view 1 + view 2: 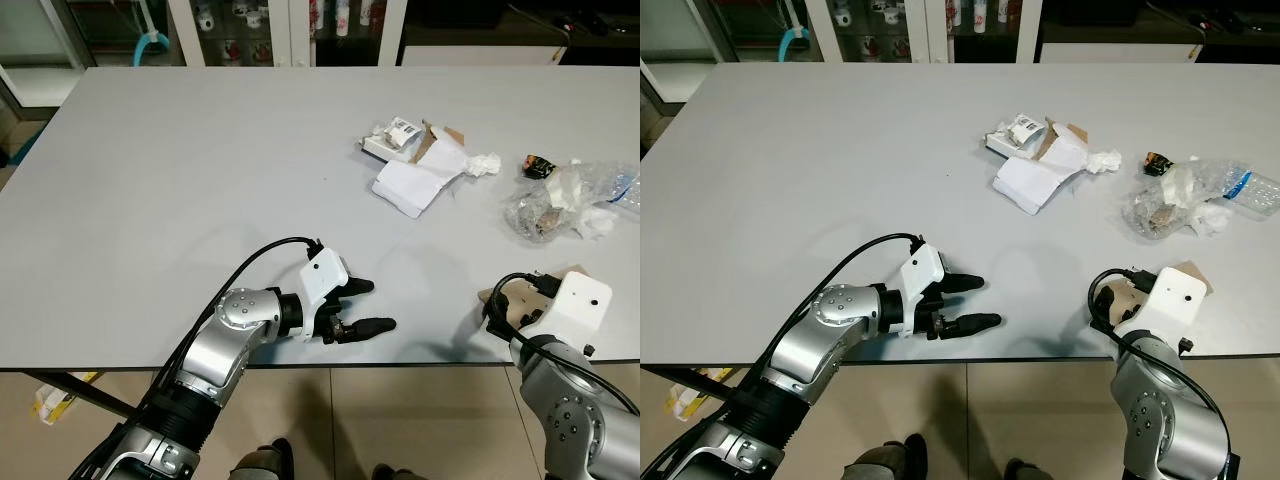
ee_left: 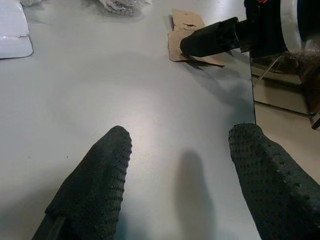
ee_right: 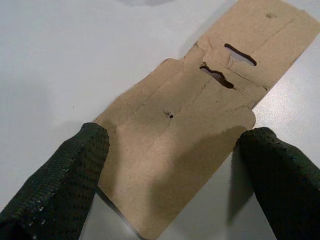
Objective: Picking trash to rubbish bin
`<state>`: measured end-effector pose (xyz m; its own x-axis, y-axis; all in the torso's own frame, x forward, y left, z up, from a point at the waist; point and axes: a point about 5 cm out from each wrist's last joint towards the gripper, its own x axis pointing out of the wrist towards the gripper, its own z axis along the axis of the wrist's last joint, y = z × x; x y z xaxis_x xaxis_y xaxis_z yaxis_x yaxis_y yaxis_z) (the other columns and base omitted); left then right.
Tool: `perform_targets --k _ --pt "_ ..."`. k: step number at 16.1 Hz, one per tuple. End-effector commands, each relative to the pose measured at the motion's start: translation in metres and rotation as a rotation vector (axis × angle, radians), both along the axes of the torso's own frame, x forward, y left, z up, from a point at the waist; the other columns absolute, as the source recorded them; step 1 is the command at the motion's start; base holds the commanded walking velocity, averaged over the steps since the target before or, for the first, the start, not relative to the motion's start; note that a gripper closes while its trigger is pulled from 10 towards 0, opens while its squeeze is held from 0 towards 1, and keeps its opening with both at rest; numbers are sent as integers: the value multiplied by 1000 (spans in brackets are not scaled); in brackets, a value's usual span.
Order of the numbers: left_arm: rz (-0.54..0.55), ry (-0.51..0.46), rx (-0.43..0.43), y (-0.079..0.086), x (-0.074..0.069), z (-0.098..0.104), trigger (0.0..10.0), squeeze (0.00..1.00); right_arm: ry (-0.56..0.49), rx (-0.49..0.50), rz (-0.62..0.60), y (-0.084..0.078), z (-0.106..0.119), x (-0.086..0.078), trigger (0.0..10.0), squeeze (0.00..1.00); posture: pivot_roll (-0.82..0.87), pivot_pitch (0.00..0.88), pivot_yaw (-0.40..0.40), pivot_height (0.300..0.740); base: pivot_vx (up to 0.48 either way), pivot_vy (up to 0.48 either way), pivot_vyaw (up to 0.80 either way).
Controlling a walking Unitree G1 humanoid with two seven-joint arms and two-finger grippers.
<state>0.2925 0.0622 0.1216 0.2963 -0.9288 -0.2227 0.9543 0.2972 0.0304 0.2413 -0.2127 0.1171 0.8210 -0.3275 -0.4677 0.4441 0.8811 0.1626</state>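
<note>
A flat brown cardboard tag (image 3: 200,120) with torn slots lies on the grey table (image 1: 200,180) near its front right edge. My right gripper (image 3: 175,137) is open just over it, one finger on each side of the card's near end, not closed on it. In the head views the white wrist housing (image 1: 582,298) covers most of the card. My left gripper (image 1: 366,306) stands open low over bare table at the front middle, holding nothing. More trash lies further back on the right: white crumpled paper and a small box (image 1: 415,170), and a clear plastic bag with tissues (image 1: 560,205).
A plastic bottle (image 1: 622,185) and a small dark wrapper (image 1: 538,165) sit by the bag at the right edge. The table's front edge runs just behind both wrists. Glass-door cabinets (image 1: 260,30) stand beyond the far edge.
</note>
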Motion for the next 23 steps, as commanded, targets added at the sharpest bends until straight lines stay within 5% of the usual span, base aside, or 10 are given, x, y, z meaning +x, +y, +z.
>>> perform_targets --k 1,9,14,23 --pt "-19 -2 6 -1 -3 0 10000 0 89 70 26 6 -22 -5 10000 1000 173 172 18 740 0 0 0" --pt "-23 -7 14 -1 -2 0 10000 0 112 132 67 43 -22 -27 10000 1000 173 172 19 740 0 0 0" --pt "-27 -8 13 -2 -2 0 10000 0 143 116 74 46 -24 -48 10000 1000 161 171 21 740 0 0 0" --pt "-29 -10 16 -3 -1 0 10000 0 102 117 66 46 -19 -42 10000 1000 163 166 25 740 0 0 0"
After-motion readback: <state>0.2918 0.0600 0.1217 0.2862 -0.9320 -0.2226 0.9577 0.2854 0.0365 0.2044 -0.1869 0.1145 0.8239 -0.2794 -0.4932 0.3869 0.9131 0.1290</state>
